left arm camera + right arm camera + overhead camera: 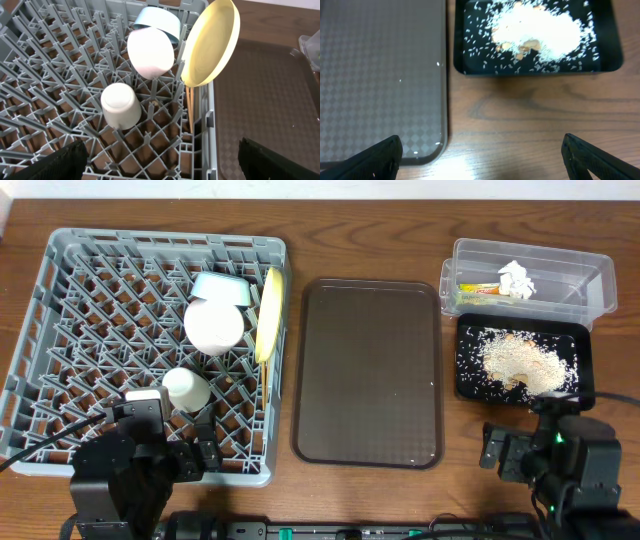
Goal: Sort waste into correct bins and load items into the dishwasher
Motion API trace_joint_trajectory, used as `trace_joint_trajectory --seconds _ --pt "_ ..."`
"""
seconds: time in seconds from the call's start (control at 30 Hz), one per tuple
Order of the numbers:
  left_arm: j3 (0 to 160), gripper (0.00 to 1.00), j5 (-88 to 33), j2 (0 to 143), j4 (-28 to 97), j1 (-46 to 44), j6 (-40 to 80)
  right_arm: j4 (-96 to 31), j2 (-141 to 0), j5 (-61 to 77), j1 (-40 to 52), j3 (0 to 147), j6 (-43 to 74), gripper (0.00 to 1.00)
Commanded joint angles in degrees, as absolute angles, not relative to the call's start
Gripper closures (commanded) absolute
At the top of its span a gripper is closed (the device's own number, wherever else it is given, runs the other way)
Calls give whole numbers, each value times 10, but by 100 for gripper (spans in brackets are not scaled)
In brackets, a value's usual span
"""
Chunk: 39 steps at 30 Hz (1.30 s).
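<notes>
The grey dish rack (70, 340) is set at the left of the table, and every dish is found loaded in it. The brown serving tray (370, 370) lies bare beside it, apparently emptied. At the far right, waste is seen divided between the clear tub (590, 285) and, just in front of it, the black tray (470, 385). The yellow plate (268, 315) is stood on edge against the rack's right wall, propped by pegs so that it can drain. The white bowl (214, 326) and the light blue bowl (222, 286) are tipped over, one against the other, and the whitish cup (186, 389) is placed mouth down among the pegs. The chopsticks (191, 110) are laid under the plate. The tissue (517, 278) and the wrapper (478, 290) are kept dry in the tub; the rice and crumbs (520, 360) are heaped in the black tray. The task is judged complete or nearly so. The left gripper (162, 150) is spread wide over the rack's near edge and the right gripper (481, 145) over bare table; nothing is grasped or touched by either
</notes>
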<state>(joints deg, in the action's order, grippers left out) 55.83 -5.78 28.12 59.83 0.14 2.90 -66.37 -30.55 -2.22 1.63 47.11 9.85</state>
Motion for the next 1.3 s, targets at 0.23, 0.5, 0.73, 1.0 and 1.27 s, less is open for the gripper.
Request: trace_joint_trajectory --seconds 0.23,0.5,0.73,1.0,1.27 --pt "553 2 -55 280 599 -1 22 -467 -107 -51 18 353 91 1" --pt "553 2 -55 280 599 -1 22 -193 -6 -25 20 157 92 1" --pt "553 2 -55 280 599 -1 22 27 -3 -19 28 33 91 1" --pt "553 2 -55 280 599 -1 22 -48 -3 -14 28 3 72 1" --pt "553 2 -55 280 599 -1 22 -43 -4 -6 28 3 51 1"
